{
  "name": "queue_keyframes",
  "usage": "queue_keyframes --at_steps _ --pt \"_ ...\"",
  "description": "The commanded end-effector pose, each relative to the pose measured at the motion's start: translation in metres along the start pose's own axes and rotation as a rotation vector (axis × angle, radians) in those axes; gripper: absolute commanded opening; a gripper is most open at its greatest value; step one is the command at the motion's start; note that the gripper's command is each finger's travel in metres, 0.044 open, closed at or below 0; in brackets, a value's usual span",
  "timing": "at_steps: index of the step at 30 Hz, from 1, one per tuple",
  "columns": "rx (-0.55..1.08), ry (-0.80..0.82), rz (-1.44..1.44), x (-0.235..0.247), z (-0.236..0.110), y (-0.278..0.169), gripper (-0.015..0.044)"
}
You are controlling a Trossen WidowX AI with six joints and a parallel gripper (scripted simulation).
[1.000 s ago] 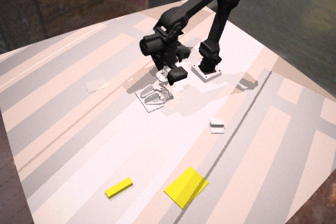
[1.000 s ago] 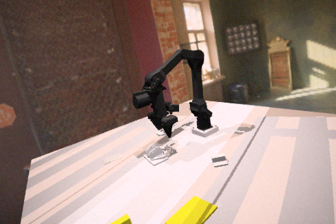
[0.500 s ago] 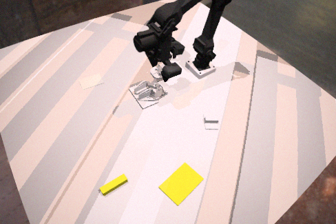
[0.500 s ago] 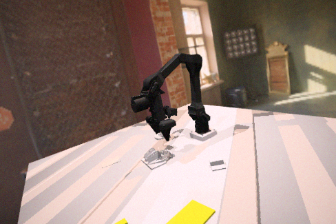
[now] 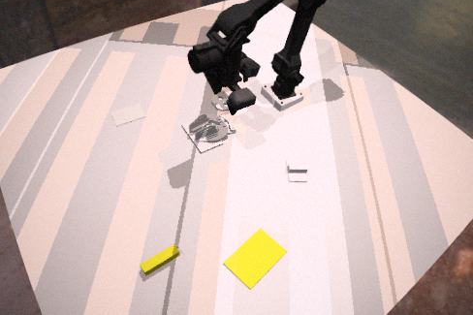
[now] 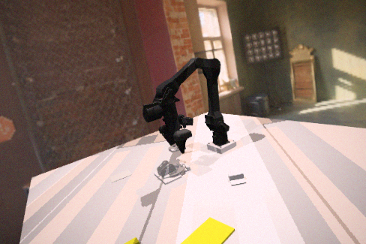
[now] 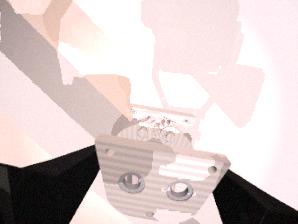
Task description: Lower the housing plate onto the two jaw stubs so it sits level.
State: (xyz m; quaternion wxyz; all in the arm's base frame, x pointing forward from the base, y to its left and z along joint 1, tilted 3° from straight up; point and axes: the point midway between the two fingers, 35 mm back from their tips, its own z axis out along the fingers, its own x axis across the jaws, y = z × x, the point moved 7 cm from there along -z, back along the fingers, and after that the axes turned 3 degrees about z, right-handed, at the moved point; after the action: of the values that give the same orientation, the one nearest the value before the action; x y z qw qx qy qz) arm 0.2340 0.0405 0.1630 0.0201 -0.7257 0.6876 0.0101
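The housing plate (image 5: 220, 102) (image 6: 173, 149) (image 7: 154, 201) is pale grey, with two large ringed holes and small corner holes. My gripper (image 5: 230, 98) (image 6: 176, 145) (image 7: 158, 157) is shut on it, one black finger at each side, and holds it above the table. The grey jaws (image 5: 211, 130) (image 6: 169, 169) lie on a thin base in front of the gripper in the top and exterior views, apart from the held plate. In the wrist view the jaw assembly (image 7: 155, 133) shows beyond the plate's upper edge, partly hidden by it. The pins and stubs are too small and washed out to tell apart.
A small white bracket (image 5: 298, 174) (image 6: 237, 179) stands to the right of the jaws. A thin pale plate (image 5: 128, 114) (image 6: 121, 176) lies to the left. A yellow bar (image 5: 160, 260) and a yellow sheet (image 5: 255, 258) (image 6: 210, 233) lie farther forward. Striped shadows cross the table.
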Motion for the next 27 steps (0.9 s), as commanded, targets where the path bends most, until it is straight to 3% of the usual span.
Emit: queue_keyframes --at_steps 1,27 --pt "-0.005 -0.002 -0.004 -0.0001 0.0008 0.001 0.0351" --pt "-0.005 -0.002 -0.004 0.0001 0.0008 0.001 0.0351"
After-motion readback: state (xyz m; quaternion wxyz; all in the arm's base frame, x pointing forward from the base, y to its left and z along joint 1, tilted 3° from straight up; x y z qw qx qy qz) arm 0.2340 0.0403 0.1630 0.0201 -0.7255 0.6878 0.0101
